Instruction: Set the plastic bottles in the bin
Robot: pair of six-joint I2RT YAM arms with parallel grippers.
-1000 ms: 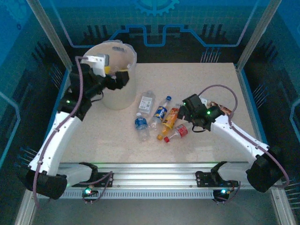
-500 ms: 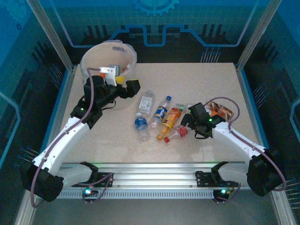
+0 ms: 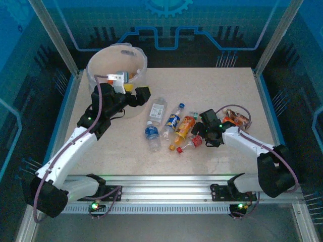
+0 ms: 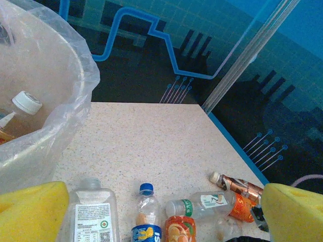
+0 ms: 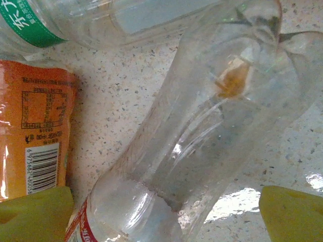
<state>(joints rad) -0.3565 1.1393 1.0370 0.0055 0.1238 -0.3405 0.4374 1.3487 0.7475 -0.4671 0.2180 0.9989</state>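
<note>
Several plastic bottles lie mid-table: a clear square one [image 3: 158, 108], a blue-capped one [image 3: 173, 120], a blue-labelled one [image 3: 151, 134], an orange one [image 3: 182, 128], a red-labelled clear one [image 3: 192, 142] and a brown one [image 3: 237, 120]. My right gripper [image 3: 201, 135] is down over the red-labelled bottle [image 5: 202, 141]. Its yellow pads [image 5: 33, 214] stand open on either side of the bottle, not pressing it. The bin [image 3: 96, 63] stands at the back left, with a white-capped bottle [image 4: 22, 108] inside. My left gripper [image 3: 140, 95] hovers open and empty beside the bin [image 4: 50, 75].
In the left wrist view a green-labelled bottle [image 4: 207, 204] lies against the orange one [image 4: 179, 229]. A blue rail [image 4: 237, 146] edges the table on the right. Metal frame posts [image 3: 55, 35] stand at the back corners.
My left gripper has shifted slightly right and down beside the bin. My right gripper has dropped onto the red-labelled bottle.
</note>
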